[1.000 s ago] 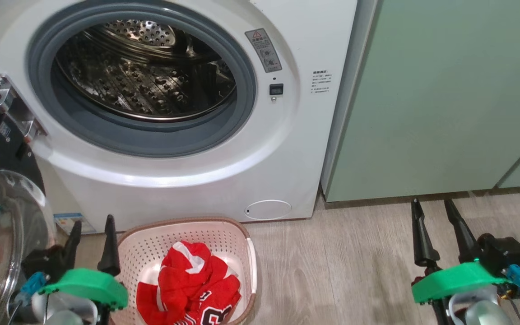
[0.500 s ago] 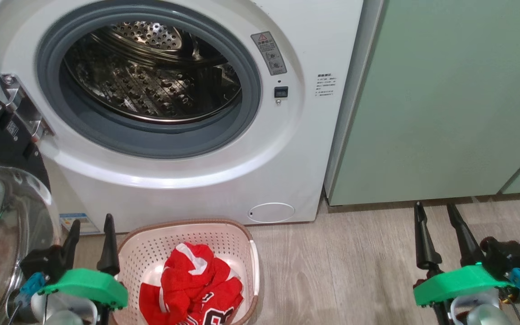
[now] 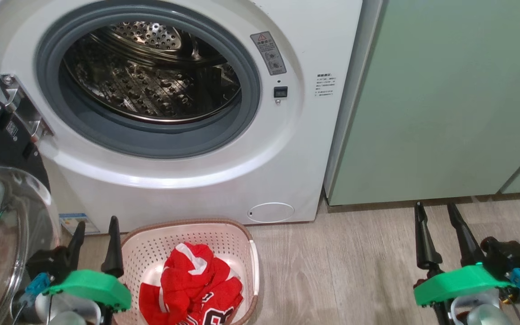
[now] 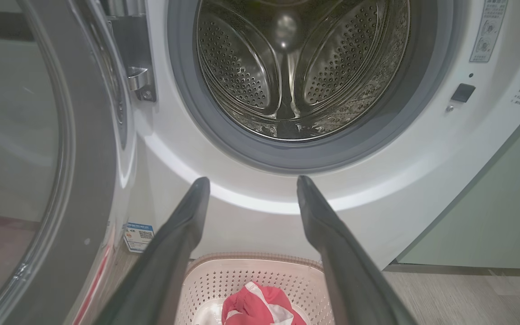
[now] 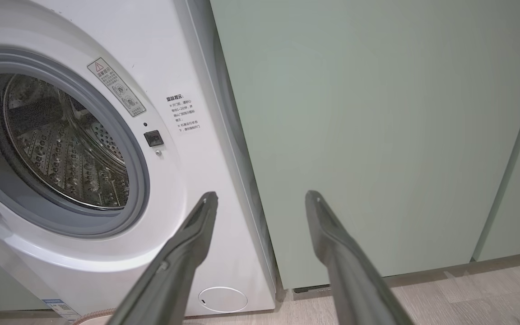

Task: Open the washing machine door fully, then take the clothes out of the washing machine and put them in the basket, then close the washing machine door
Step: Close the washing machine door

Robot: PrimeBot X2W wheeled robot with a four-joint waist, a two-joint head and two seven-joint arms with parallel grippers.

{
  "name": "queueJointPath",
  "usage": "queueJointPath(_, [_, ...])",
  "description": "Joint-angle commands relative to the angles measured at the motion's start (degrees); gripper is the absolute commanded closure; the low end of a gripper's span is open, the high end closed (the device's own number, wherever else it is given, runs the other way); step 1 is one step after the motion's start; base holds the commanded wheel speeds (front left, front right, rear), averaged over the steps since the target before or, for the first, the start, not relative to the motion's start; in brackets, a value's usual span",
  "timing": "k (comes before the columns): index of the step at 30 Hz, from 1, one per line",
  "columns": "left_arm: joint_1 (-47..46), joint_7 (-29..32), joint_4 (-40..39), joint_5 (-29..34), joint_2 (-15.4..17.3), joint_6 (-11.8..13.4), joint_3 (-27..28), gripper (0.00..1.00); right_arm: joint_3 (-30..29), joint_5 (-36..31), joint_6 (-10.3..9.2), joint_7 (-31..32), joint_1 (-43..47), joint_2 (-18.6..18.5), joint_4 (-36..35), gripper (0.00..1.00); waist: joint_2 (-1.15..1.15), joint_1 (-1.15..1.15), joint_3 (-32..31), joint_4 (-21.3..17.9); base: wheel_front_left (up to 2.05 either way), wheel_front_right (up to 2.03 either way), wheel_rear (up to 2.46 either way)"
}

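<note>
The left hand (image 4: 251, 180) hangs with fingers spread before the washing machine (image 4: 422, 180) and its steel drum (image 4: 287, 67), above the basket (image 4: 251, 276) holding a red jersey (image 4: 253, 311).

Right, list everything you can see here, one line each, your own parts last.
washing machine: one, white, centre; drum looks empty
door: one, black rim, clear glass, open at left
basket: one, cream, brown rim, floor before the machine
clothes: one bundle, red and white, in the basket
service flap: one, white, machine's lower right
cabinets: two fronts, pale green, right of machine
floor: pale wood grain
left hand: open, empty, left of basket
right hand: open, empty, above floor at right
</note>
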Motion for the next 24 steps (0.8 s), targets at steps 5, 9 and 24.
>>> queueJointPath(5, [-2.32, -0.53, -1.02, 0.5, 1.09, -0.35, 1.56, 0.0, 1.3, 0.41, -0.04, -0.37, -0.63, 0.03, -2.05, 0.0, 0.0, 0.0, 0.01, 0.17, -0.23, 0.23, 0.0])
queueJointPath(9, [-2.46, -0.53, -0.56, 0.58, 1.08, -0.35, 1.47, 0.0, 1.36, 0.46, -0.04, -0.37, -0.66, 0.03, -2.03, 0.0, 0.0, 0.0, 0.1, 0.29, -0.98, 0.98, 0.0])
queueJointPath(24, [-2.5, -0.53, -0.39, 0.18, 1.15, -0.35, 1.21, 0.0, 1.5, 0.59, -0.04, -0.37, -0.55, 0.03, -1.92, 0.0, 0.0, 0.0, 0.08, 0.34, -1.94, 1.93, 0.01])
